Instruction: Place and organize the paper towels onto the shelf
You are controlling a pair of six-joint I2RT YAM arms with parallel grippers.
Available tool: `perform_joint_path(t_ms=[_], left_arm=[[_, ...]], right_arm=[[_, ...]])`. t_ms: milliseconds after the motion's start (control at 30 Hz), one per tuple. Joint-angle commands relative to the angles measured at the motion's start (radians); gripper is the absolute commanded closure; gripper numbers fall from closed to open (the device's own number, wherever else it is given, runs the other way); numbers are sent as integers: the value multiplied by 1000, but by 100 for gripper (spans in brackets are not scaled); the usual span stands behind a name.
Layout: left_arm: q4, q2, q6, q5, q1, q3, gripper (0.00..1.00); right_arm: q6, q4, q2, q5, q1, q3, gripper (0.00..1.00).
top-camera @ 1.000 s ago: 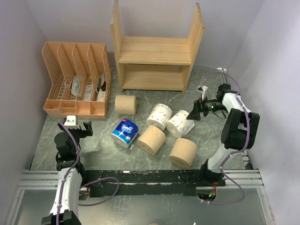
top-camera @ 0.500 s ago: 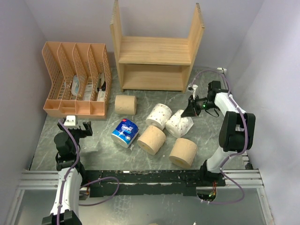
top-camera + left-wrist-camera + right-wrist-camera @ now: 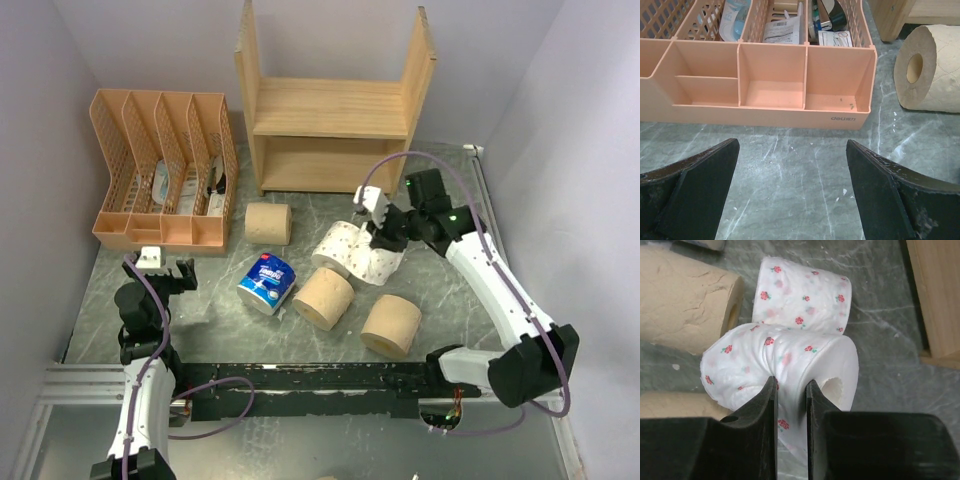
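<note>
My right gripper point(image 3: 385, 236) is shut on a white flower-printed paper towel roll point(image 3: 378, 263), its jaws pinching the roll's wall point(image 3: 790, 360) at the core end. A second white roll point(image 3: 340, 245) lies against it point(image 3: 805, 295). Three tan rolls point(image 3: 269, 223) point(image 3: 324, 298) point(image 3: 391, 325) and a blue-and-white wrapped roll point(image 3: 267, 282) lie on the table. The wooden shelf point(image 3: 330, 110) stands at the back with nothing on it. My left gripper point(image 3: 165, 275) hangs open near the table's left front, nothing between its fingers point(image 3: 792, 150).
A peach mesh file organizer point(image 3: 165, 170) with small items stands at the back left, right in front of the left gripper point(image 3: 770, 107). The tan roll point(image 3: 932, 67) beside it lies on its side. Grey walls close in on both sides.
The right gripper went from open beside the white roll to shut on it. The right arm has swung left and forward over the rolls. The left arm has not moved.
</note>
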Motion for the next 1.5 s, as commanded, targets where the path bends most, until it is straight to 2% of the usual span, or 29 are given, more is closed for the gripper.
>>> perform_joint_path(t_ms=[0,133,233,367,633,1000,1200,1467], left_arm=[[28,-8,4,35,20,-68,0],[28,-9,4,43,26,-68,0],[28,-9,4,47,30,-68,0],[28,-8,4,49,32,-68,0],[27,-12,3,57,36,-69,0],[25,-15,4,60,41,-69,0],[27,-12,4,65,44,-69,0],[30,-10,4,78,53,-69,0]], right_arm=[[-74,35,22,342,131,35,100],[-155,227,65,574,198,9,100],[-208,344,113,652,198,40,100],[-262,427,166,647,199,107,100],[-289,777,246,647,230,66,100],[-391,1055,397,639,220,24,100],[-391,1071,474,643,209,59,100],[-397,1134,553,657,129,103,100]])
